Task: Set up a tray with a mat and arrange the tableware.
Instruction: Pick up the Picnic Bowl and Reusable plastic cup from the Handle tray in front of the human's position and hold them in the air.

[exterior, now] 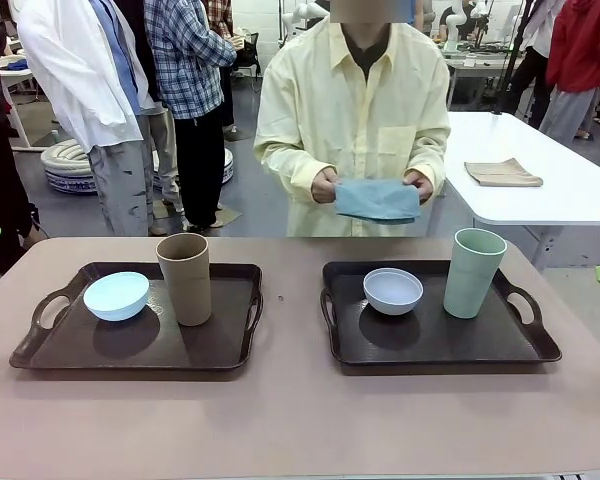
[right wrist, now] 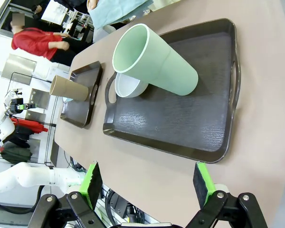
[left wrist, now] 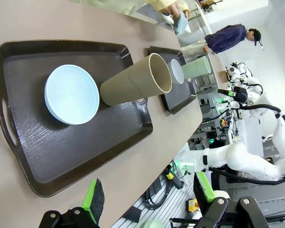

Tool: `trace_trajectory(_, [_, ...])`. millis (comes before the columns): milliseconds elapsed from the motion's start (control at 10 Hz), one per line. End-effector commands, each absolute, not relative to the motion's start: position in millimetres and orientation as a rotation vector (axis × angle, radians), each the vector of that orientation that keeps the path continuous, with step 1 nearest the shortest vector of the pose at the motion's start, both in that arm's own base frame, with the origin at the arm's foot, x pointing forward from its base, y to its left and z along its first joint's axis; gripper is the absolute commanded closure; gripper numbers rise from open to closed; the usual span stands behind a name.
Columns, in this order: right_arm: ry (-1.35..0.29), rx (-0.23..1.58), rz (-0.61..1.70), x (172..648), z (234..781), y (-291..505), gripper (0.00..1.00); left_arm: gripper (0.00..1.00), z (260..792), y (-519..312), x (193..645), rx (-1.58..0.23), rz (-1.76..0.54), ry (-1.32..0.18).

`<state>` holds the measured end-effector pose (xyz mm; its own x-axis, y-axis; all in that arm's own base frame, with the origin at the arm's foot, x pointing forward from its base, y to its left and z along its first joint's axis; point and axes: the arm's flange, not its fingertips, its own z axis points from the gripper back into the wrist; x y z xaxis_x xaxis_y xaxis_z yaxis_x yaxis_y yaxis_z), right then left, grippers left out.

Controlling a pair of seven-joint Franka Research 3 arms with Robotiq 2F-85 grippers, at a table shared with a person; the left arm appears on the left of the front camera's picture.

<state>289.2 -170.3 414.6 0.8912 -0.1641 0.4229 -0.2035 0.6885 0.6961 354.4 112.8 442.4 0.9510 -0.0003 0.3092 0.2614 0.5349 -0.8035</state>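
Across the table point(exterior: 300, 420), tan cup point(exterior: 184, 278) and green cup point(exterior: 474, 272) upright, mouths up, left hand point(left wrist: 148, 186) and right hand point(right wrist: 147, 172) spread wide

Table point(exterior: 300, 420): brownish-pink top, rounded corners. A person in a yellow shirt point(exterior: 365, 110) stands at the middle of its far edge. White table point(exterior: 570, 195): located beyond the far right corner. A folded tan cloth point(exterior: 502, 173) lies near its left edge. Two bystanders, white coat point(exterior: 75, 75) and plaid shirt point(exterior: 188, 55), stand beyond the far left corner.

Brownish table point(exterior: 300, 425): left tray point(exterior: 180, 347), right tray point(exterior: 432, 342)
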Motion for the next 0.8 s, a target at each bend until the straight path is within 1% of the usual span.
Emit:
trace_trajectory(0, [-0.500,0.840,0.028,292,414,-172,0.00,0.00,442,115,357,-1.016,-0.174,-0.314])
trace_trajectory(200, [-0.500,0.840,0.028,292,414,-172,0.00,0.00,442,113,354,-0.998,-0.158,-0.287])
trace_trajectory(300, [-0.484,0.820,0.023,289,415,-170,0.00,0.00,458,98,365,-0.874,-0.180,-0.309])
trace_trajectory(400, [-0.584,0.752,0.145,302,423,-171,0.00,0.00,483,79,375,-0.825,-0.214,-0.337])
trace_trajectory(500, [-0.600,0.756,0.208,315,432,-171,0.00,0.00,511,58,382,-0.755,-0.263,-0.326])
trace_trajectory(700, [-0.696,0.638,0.421,343,445,-176,0.00,0.00,568,7,393,-0.662,-0.334,-0.333])
